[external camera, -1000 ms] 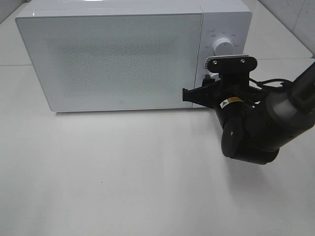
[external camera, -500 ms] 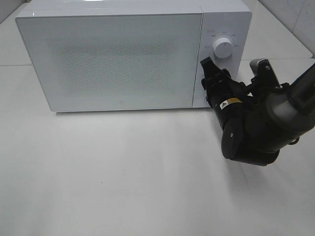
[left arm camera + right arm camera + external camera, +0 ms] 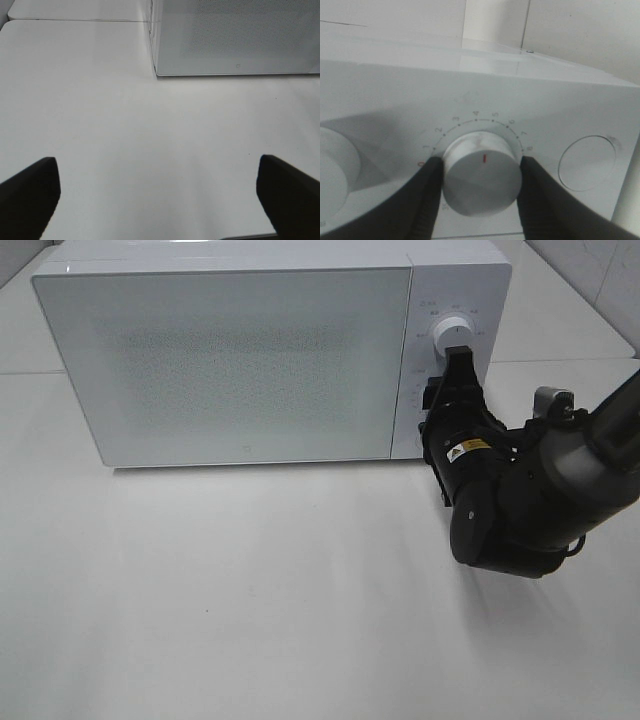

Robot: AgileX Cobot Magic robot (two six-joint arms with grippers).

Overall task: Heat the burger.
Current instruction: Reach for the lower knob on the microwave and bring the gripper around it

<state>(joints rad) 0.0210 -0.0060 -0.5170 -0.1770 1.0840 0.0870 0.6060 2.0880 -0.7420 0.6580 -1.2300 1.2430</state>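
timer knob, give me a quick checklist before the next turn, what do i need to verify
1. Right gripper on the timer knob, a finger against each side: ok.
2. Red mark readable against the dial, off 0, near 4 and 5: ok.
3. Microwave door closed: ok.
4. Burger inside the microwave: cannot tell, nothing shows through the door.
5. Left gripper open, over bare table, clear of the microwave: ok.
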